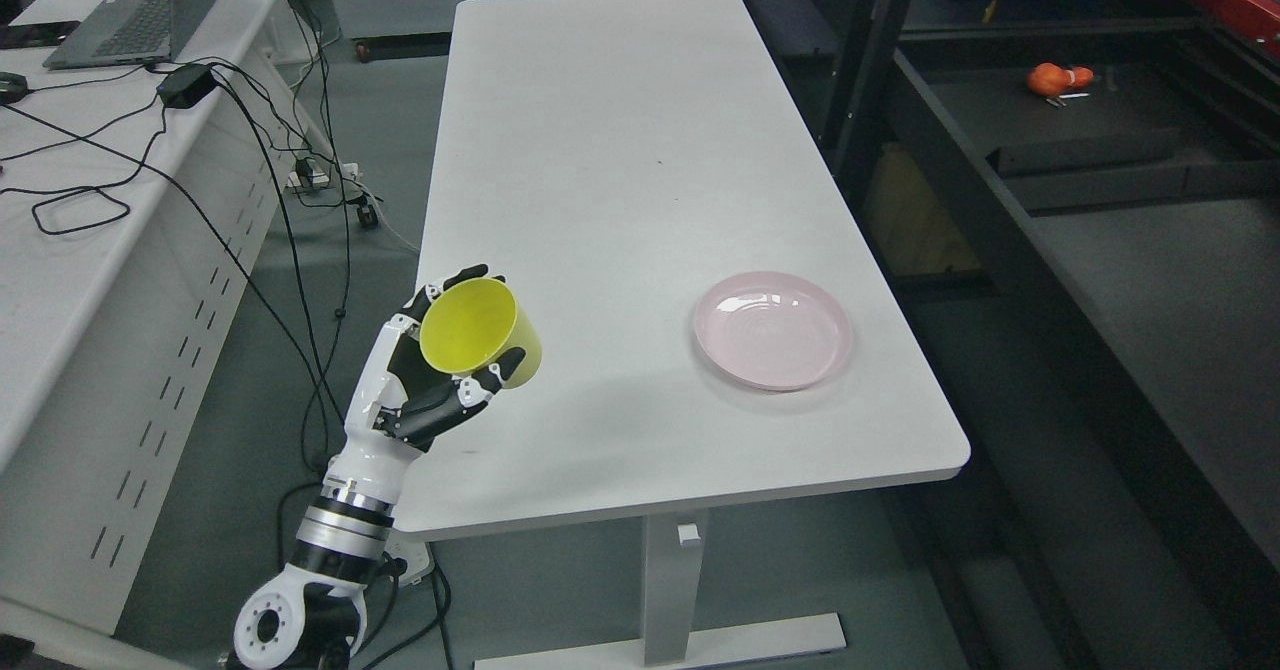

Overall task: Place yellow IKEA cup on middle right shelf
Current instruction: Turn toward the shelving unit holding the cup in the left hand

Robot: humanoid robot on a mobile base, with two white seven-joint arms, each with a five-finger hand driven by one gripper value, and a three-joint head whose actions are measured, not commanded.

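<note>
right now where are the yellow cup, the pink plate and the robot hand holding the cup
yellow cup (pixel 470 328), head view, inside of its open mouth
pink plate (pixel 773 330), head view, centre of the dish
left robot hand (pixel 425 395), head view, the palm below the cup

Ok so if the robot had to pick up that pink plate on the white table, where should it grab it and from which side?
Best bet: the raised rim of the round pink plastic plate, on its near-right edge. The plate lies flat and shallow on the white rectangular table, close to the table's right edge, so fingers would probably have to pinch over the lip from above rather than wrap around it.
</note>
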